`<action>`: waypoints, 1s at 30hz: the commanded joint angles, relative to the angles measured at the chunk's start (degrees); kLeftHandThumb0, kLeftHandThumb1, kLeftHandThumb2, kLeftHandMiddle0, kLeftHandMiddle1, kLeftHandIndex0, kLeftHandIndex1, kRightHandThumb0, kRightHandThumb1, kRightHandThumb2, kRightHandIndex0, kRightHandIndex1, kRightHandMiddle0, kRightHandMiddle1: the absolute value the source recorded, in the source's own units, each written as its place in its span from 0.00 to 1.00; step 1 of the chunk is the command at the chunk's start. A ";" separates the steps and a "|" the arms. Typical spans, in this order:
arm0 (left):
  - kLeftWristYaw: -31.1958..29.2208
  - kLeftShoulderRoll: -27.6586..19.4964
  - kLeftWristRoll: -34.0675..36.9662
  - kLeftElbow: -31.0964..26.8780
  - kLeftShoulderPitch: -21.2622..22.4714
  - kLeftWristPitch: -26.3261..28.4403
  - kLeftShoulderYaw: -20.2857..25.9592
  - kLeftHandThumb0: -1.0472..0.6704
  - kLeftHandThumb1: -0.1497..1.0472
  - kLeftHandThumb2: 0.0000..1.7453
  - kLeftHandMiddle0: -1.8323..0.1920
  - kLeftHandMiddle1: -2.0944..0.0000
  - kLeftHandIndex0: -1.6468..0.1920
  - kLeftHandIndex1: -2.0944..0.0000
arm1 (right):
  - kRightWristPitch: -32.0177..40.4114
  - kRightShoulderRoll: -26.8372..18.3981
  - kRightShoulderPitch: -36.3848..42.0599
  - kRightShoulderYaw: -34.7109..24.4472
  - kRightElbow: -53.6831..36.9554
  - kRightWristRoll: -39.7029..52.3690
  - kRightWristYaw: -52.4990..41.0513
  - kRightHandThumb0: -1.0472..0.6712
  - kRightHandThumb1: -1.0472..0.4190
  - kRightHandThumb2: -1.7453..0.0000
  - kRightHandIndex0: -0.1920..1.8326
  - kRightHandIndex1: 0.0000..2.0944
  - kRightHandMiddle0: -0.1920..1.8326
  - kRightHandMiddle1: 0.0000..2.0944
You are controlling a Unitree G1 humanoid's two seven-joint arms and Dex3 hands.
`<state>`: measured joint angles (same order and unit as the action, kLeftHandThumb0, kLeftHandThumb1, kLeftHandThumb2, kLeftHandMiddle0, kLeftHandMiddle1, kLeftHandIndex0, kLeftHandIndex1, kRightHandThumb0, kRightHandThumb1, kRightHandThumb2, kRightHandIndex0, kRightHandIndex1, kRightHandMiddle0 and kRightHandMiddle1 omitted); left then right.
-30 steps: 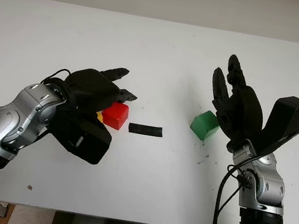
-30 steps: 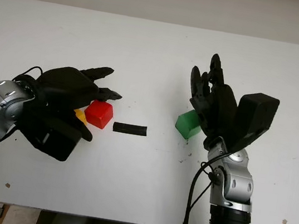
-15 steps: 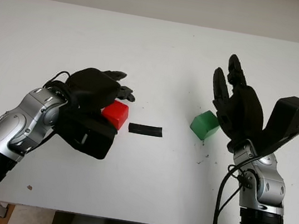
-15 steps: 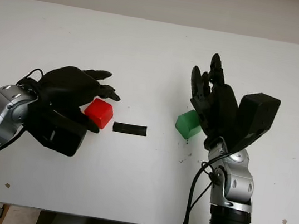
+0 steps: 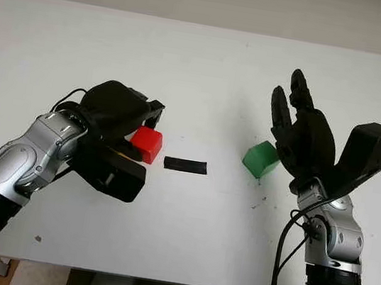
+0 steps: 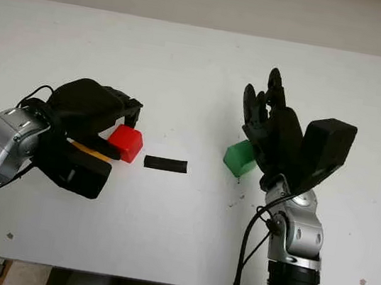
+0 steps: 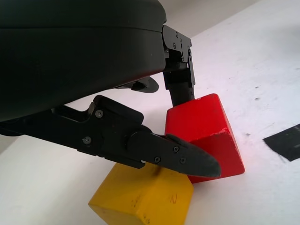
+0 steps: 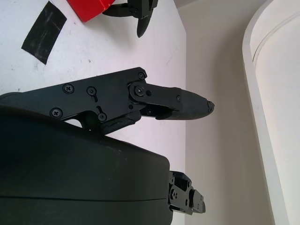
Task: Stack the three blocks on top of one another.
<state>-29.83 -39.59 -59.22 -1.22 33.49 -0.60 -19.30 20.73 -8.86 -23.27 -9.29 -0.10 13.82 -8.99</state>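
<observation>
The red block (image 5: 149, 143) sits on the white table (image 5: 209, 66), left of centre, and my left hand (image 5: 139, 132) is curled over it from the left. In the left wrist view one finger (image 7: 180, 89) presses its far edge and the thumb (image 7: 187, 157) crosses its near side. The yellow block (image 7: 145, 197) lies right beside the red one, under the palm. The green block (image 5: 260, 159) rests right of centre. My right hand (image 5: 290, 107) is raised just right of it, open and apart from it.
A strip of black tape (image 5: 185, 165) lies flat on the table between the red and green blocks. The table's front edge (image 5: 156, 279) runs close to both forearms.
The left hand's fingers, stretched out over the red block a second ago, have curled down around it. The right hand and the green block have not moved.
</observation>
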 commanded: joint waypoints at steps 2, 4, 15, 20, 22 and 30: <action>-0.66 -0.10 -1.12 -0.73 1.00 0.00 -0.51 0.23 0.93 0.03 0.76 0.94 0.81 0.24 | -0.31 -0.29 -0.59 -0.09 -0.74 0.10 0.11 0.28 0.00 0.72 0.00 0.00 0.00 0.00; -0.31 0.17 -1.09 -0.53 0.90 -0.40 -0.41 0.29 0.93 0.03 0.74 0.94 0.78 0.26 | -0.35 -0.38 -0.65 -0.10 -0.64 0.16 -0.03 0.29 0.00 0.72 0.00 0.00 0.00 0.00; 0.11 4.59 21.61 -0.58 0.80 -1.63 7.05 0.44 0.99 0.03 0.82 0.74 0.74 0.36 | -0.59 -0.70 -0.50 0.12 -1.00 -0.26 -0.57 0.29 0.00 0.72 0.00 0.00 0.00 0.00; -4.71 6.48 32.65 -1.82 1.62 2.42 9.89 0.42 0.99 0.03 0.81 0.78 0.77 0.27 | -0.52 -0.53 -0.36 0.08 -0.95 -0.34 -0.29 0.29 0.00 0.72 0.00 0.00 0.00 0.00; -5.99 6.99 34.89 -2.79 1.95 4.94 10.31 0.42 0.98 0.03 0.81 0.79 0.77 0.26 | -0.41 -0.50 -0.39 0.13 -0.92 -0.41 -0.14 0.28 0.00 0.72 0.00 0.00 0.00 0.00; -6.03 9.38 40.96 -3.48 2.28 11.92 10.82 0.42 0.98 0.03 0.83 0.76 0.77 0.22 | -0.09 -0.29 -0.22 0.22 -1.30 -0.28 0.34 0.28 0.00 0.73 0.00 0.00 0.00 0.00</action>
<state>-36.40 -30.66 -18.85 -3.89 34.58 10.81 -9.04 20.68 -8.88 -23.26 -9.21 -0.10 13.60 -8.72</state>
